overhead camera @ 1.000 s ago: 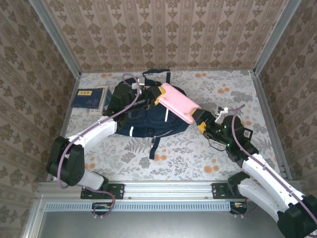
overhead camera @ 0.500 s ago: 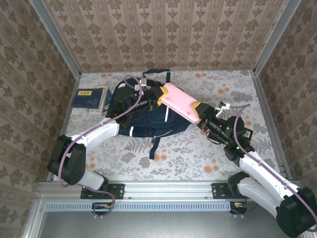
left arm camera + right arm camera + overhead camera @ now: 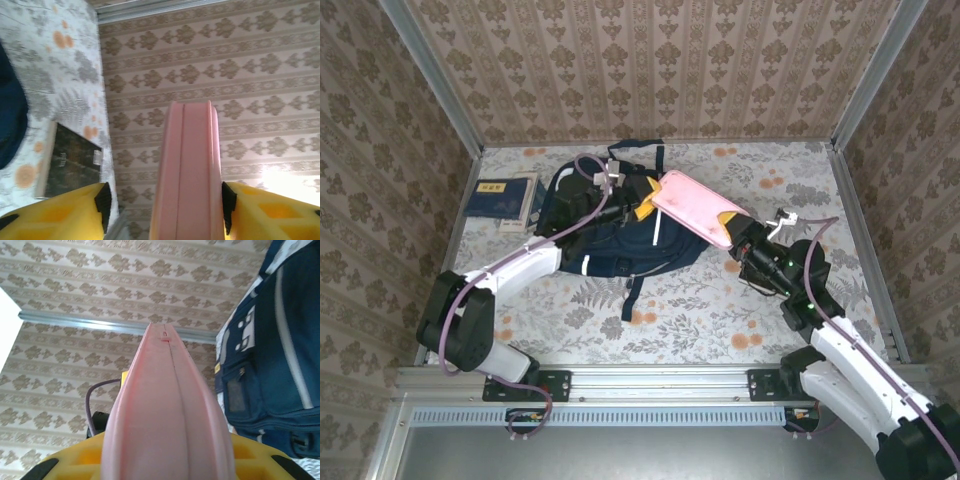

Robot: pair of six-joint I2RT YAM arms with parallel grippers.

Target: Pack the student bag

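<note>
One student bag (image 3: pixel 605 245) lies flat at table centre-left, under left gripper (image 3: pixel 638 200). Pink pouch (image 3: pixel 698 208) spans above bag, tilted, one end at each gripper.

Risk: pouch swings or drops beside bag, because only one end is clamped. Bag opening probably below pouch; overhead view unclear.

Right gripper (image 3: pixel 738 238) clamps pouch end, fingers (image 3: pixel 75 462) pressed on both faces. Left fingers (image 3: pixel 80 210) parted, straddling other end, gap on one side.

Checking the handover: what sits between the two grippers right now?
A pink case spans the stretch from the left gripper to the right gripper, partly over the student bag. The top view shows it.
</note>
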